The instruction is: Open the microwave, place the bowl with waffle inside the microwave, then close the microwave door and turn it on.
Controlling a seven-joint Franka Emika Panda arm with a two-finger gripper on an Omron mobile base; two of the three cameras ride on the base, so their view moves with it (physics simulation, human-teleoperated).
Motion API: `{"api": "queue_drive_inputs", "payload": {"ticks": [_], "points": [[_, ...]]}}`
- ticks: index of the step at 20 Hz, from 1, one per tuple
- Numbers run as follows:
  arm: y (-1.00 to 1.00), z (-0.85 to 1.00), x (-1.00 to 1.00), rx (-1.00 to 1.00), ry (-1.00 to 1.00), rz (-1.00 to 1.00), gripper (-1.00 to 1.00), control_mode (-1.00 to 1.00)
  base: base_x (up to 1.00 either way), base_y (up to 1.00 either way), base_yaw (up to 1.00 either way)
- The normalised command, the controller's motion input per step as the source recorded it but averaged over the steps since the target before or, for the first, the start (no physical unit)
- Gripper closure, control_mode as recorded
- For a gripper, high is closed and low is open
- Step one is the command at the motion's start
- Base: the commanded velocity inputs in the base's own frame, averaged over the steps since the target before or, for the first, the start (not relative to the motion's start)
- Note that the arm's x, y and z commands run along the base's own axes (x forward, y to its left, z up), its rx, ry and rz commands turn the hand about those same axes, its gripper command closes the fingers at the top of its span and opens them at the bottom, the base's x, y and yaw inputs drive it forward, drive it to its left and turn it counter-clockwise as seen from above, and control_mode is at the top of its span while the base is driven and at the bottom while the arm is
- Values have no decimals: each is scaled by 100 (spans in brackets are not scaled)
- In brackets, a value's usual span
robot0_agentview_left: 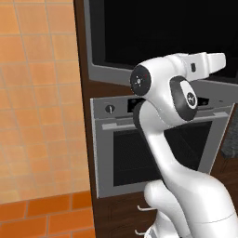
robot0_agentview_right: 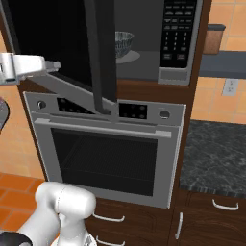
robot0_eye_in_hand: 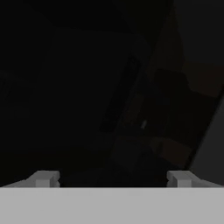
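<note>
Inside the microwave (robot0_agentview_right: 144, 57), your bowl (robot0_agentview_right: 123, 42) sits on the round plate — the microwave door (robot0_agentview_right: 72, 43) stands swung open. Your gripper (robot0_eye_in_hand: 113, 178) faces its dark glass from close by, jaws wide apart and empty, above the oven (robot0_agentview_right: 108, 144).

Both base views are evenly lit and sharp, with flat rendered shading and no strong shadows; the orange wall tiles (robot0_agentview_left: 37, 102) look bright. The hand view is very dim, murky and soft.
</note>
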Motion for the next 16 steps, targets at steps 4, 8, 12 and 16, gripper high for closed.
{"api": "queue_drive_inputs", "payload": {"ticks": [4,8,12,16], "points": [[-28,0,50,0,0,5,-100,-100,0,0,0],[-40,0,65,2,0,9,-100,-100,0,0,0],[-45,-1,58,9,-4,10,-100,-100,0,0,0],[-57,0,26,27,-21,18,-100,-100,0,0,0]]}}
